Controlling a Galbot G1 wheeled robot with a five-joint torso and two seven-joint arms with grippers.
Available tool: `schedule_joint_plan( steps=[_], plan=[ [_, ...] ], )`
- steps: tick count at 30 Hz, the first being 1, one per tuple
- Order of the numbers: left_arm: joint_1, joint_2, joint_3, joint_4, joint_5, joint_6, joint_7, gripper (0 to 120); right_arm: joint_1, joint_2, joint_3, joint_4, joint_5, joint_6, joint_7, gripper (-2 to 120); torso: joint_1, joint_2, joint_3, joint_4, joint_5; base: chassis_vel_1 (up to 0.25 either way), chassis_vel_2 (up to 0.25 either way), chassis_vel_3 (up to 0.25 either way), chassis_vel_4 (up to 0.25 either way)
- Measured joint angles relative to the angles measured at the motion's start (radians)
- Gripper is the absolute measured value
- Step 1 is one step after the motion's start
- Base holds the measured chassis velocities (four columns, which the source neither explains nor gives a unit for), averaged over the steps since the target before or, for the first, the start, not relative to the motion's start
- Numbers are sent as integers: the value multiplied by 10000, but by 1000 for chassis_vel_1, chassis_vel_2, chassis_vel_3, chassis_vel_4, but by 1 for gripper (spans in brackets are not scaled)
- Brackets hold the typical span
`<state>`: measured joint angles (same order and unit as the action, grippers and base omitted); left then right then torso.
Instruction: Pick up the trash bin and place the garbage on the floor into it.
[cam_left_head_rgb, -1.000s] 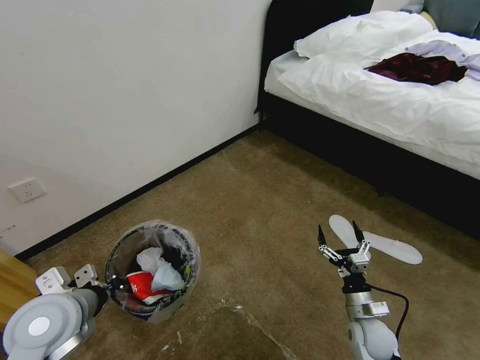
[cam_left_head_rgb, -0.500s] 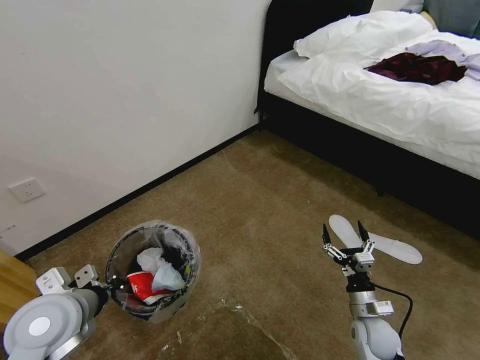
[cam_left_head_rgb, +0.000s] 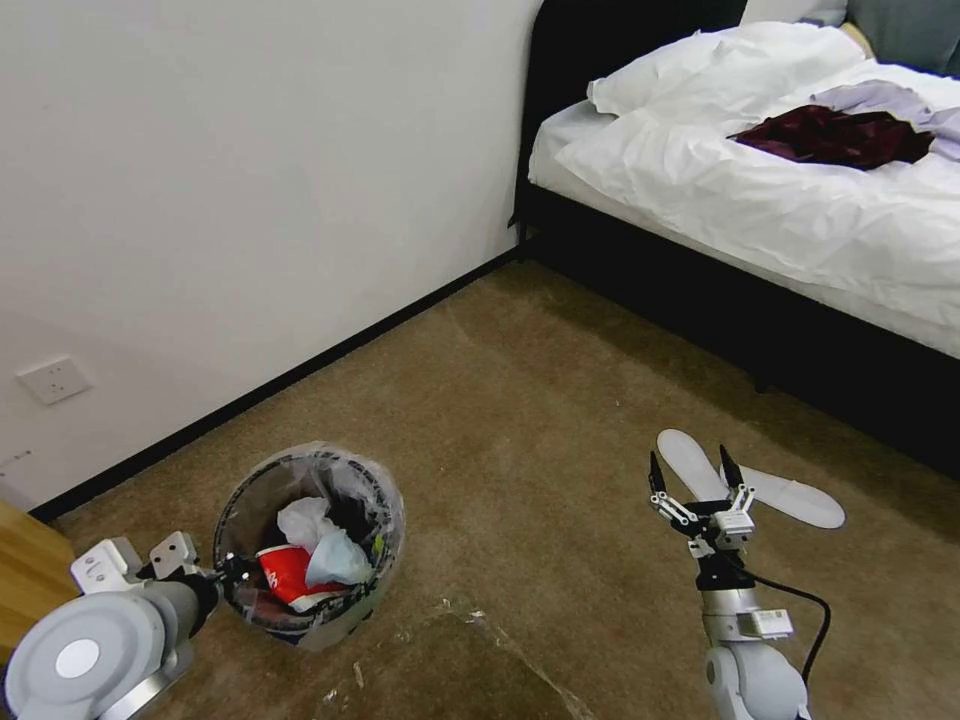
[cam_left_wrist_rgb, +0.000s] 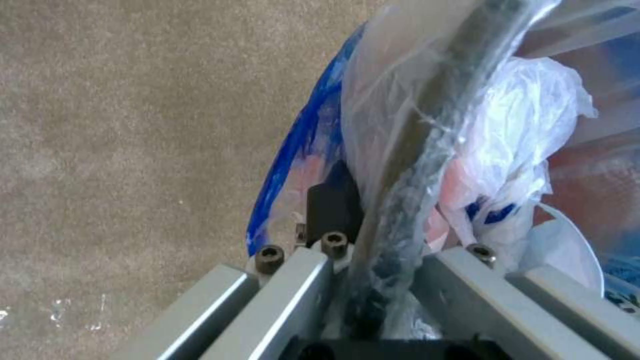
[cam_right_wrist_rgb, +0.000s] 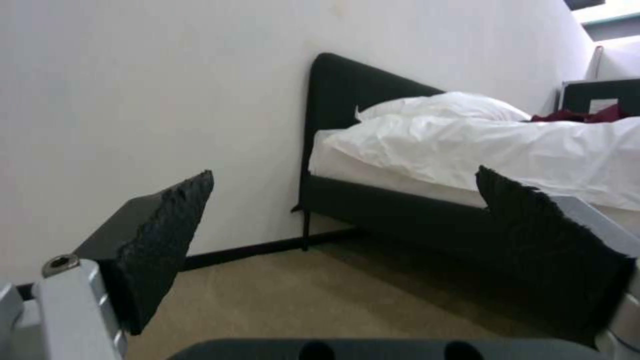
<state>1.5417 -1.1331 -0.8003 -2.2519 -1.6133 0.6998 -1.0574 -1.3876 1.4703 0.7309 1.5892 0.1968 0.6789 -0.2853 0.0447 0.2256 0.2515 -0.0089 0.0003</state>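
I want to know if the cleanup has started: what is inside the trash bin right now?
Inside the trash bin: a crumpled white tissue, a red-and-white cup and pale crumpled plastic. Whatever lies beneath them is covered. The left gripper clamps the rim.

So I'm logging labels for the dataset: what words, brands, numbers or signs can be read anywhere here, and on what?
Nothing can be read with confidence.
Red cup inside the trash bin, whose rim the left gripper clamps: white lettering, too small to read.
Blue marks on the bin's liner: blurred, unreadable.
White sticker on the right arm, below the open right gripper: too small to read.
Wall socket: no readable marking.
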Motion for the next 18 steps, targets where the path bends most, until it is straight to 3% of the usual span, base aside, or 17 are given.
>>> schedule_joint_plan(
  steps=[18],
  plan=[
    [41,-16,-16,-213,-2,1,0,0,-4,97,52,-96,-198,3,-17,100,0,0,0,0,0,0,0,0,0]
  ],
)
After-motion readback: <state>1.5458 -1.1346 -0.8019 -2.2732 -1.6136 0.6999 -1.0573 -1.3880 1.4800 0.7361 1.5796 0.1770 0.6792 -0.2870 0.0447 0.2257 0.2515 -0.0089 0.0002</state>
